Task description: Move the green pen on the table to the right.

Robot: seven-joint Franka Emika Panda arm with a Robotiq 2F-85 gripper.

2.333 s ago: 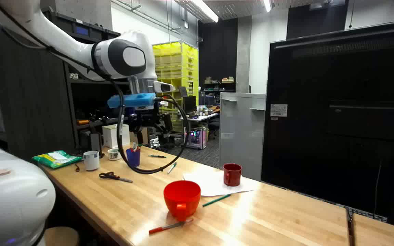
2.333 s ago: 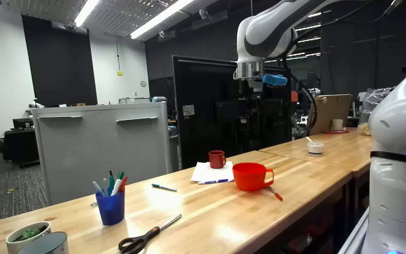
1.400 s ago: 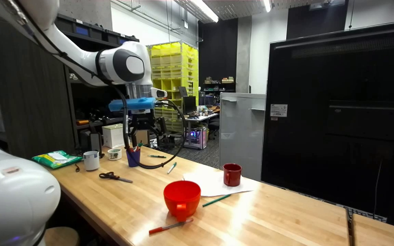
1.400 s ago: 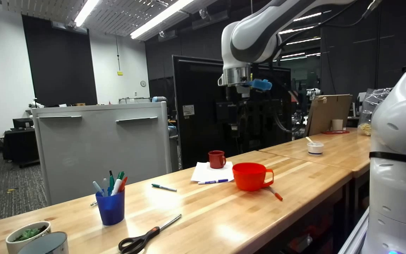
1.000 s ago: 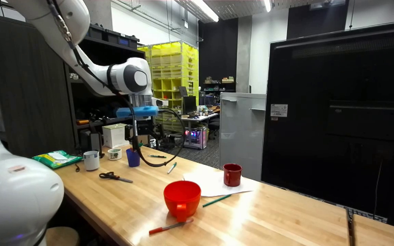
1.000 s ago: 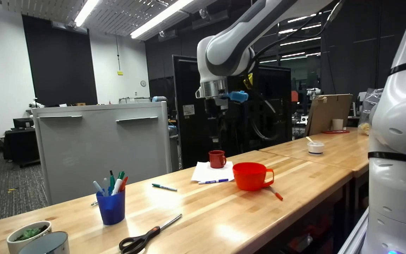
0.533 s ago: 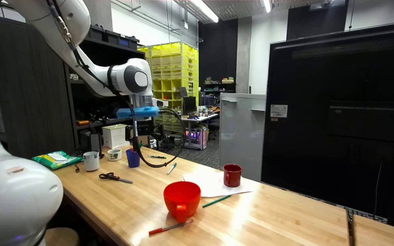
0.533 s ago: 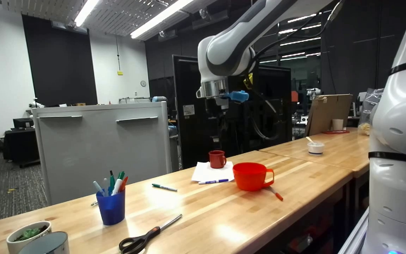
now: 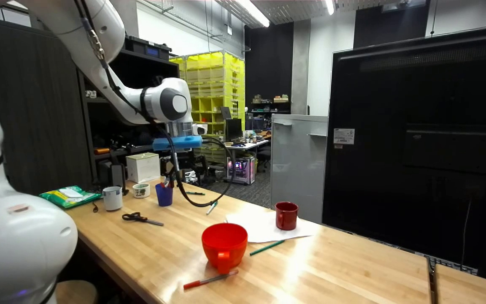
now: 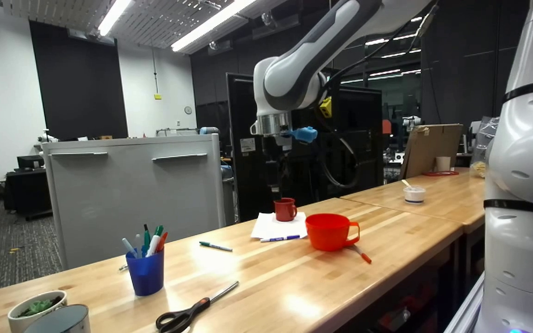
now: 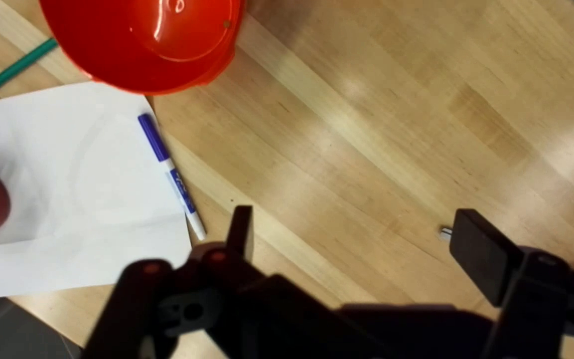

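The slim green pen [image 9: 267, 248] lies on the pale wood table [image 9: 352, 274], beside the red bowl [image 9: 225, 245] and the paper's edge. In the wrist view the green pen [image 11: 14, 69] is at the upper left, one end hidden by the bowl [image 11: 142, 45]. In an exterior view the bowl [image 10: 329, 231] stands where the pen is hidden. My gripper [image 11: 353, 222] is open and empty, pointing down above the table, well away from the green pen. The gripper also shows, dark and partly obscured, in an exterior view [image 10: 279, 187].
White paper [image 9: 260, 226] bears a dark red mug [image 9: 286, 216] and a blue-capped marker [image 11: 171, 174]. A red pen [image 9: 210, 280] lies by the bowl. A green-capped marker [image 10: 215, 246], blue pen cup [image 10: 146, 273] and scissors [image 10: 195, 310] lie further along. A black screen [image 9: 420, 147] stands behind.
My arm and gripper have come down and moved toward the pen-cup side, leftward in an exterior view. The pause in the middle is followed by a further small descent. The table objects have not moved.
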